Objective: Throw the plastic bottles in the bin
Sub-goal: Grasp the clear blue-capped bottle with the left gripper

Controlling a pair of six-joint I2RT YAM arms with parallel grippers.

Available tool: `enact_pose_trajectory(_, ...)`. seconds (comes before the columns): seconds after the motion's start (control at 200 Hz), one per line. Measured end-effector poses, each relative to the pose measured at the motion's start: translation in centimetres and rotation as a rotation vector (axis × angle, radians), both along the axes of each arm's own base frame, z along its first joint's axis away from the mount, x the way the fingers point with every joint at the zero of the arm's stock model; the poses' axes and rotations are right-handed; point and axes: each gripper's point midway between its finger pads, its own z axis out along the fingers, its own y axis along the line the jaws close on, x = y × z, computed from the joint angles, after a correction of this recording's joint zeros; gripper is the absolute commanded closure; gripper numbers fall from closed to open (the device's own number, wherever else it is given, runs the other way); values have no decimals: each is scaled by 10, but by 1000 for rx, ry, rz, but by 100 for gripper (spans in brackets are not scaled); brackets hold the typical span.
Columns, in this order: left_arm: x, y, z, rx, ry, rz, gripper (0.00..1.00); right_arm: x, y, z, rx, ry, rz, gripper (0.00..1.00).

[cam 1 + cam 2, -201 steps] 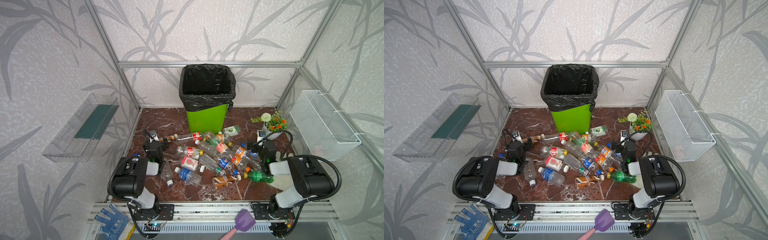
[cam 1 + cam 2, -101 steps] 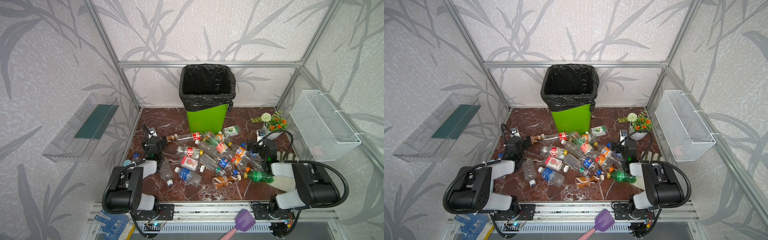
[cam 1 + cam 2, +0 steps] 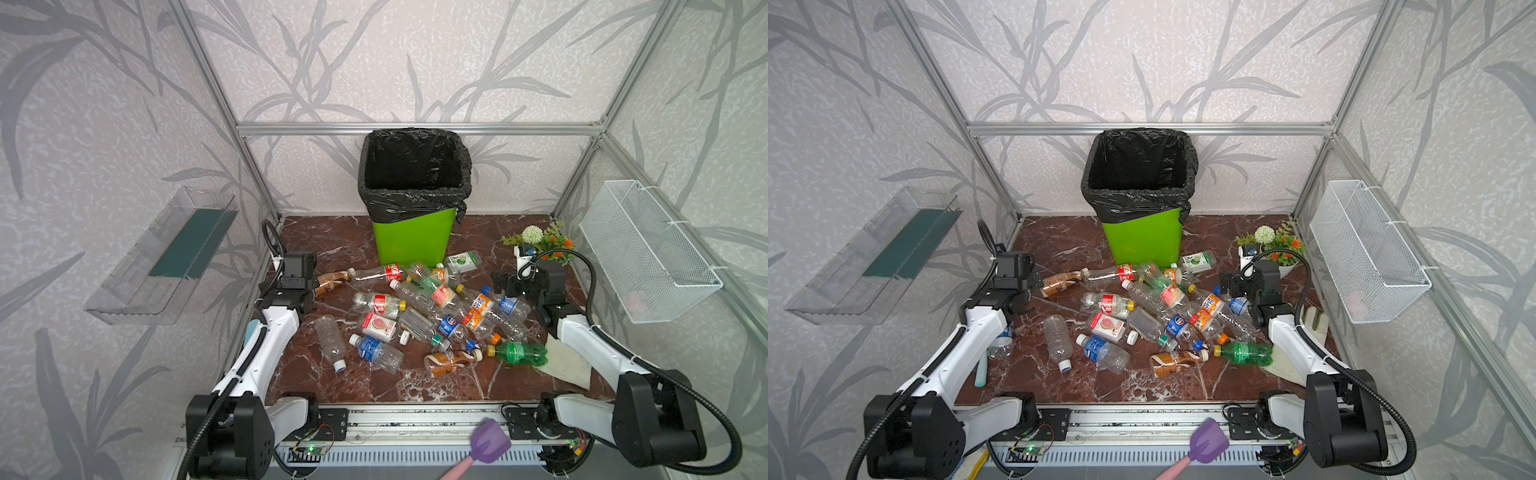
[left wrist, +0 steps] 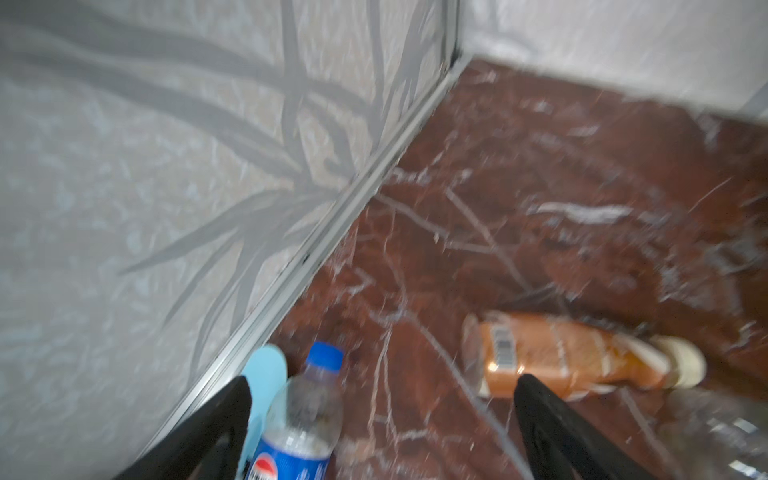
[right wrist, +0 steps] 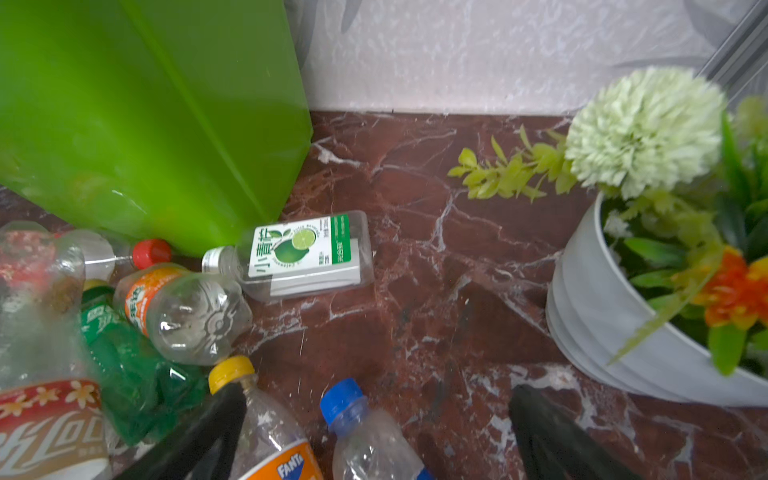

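Bottles (image 3: 442, 296) lie heaped on the counter (image 3: 332, 232) before the bin (image 3: 411, 241). Left claw (image 4: 384, 382) and right claw (image 5: 378, 392) both gape empty. Closing the right claw among touching bottles may pinch two, or its swing may knock the flower pot (image 5: 602, 316).

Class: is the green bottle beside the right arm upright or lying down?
Lying down: the green bottle rests lengthwise on the floor, not on its base.
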Motion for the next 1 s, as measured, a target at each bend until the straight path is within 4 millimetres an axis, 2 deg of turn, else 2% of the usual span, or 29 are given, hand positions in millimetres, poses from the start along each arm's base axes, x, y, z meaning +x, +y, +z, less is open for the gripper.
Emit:
enact_pose_trajectory(0.165, -34, 7, -41, -40, 252, 90, 1, -3, 0, -6, 8, 45, -4, 0)
enact_pose_trajectory(0.36, -53, 7, -52, -101, 315, 189, 1, -3, 0, -13, 19, 81, -12, 0)
enact_pose_trajectory(0.445, -58, 10, -54, -109, 320, 222, 1, -4, 0, -19, 18, 102, -12, 0)
enact_pose_trajectory(0.64, -67, 30, -70, -140, 363, 322, 1, -2, 1, -26, 16, 137, -13, 0)
enact_pose_trajectory(0.855, -64, 35, -85, -152, 394, 336, 3, 2, 2, -26, 24, 149, -9, 0)
enact_pose_trajectory(1.0, -66, 42, -103, -173, 428, 352, 4, 2, 3, -28, 24, 159, -8, 0)
